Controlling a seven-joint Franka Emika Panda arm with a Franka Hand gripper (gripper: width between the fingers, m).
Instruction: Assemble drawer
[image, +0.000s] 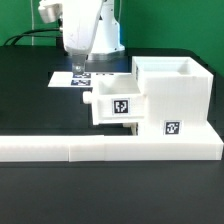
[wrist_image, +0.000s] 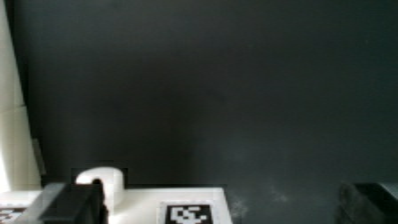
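Nearest the front edge of the black counter lies the long low white bar, running along that edge. Just behind it, touching it as far as I can tell, stands the drawer's tall boxy housing, open at the top, toward the counter's right side in the exterior view. One small knobbed tray sits partly pushed into the housing's side, sticking out toward the exterior view's left, with its knob on the outer face and a black-and-white tag on the face toward the front edge; a second tag shows low on the housing. Behind the tray, farther toward the back edge, the marker board lies flat on the counter. My gripper hangs directly above that board, fingers pointing down and close to its surface. From my wrist view my two fingers stand well apart with nothing between them, only bare dark counter and the knobbed tray with one tag showing.
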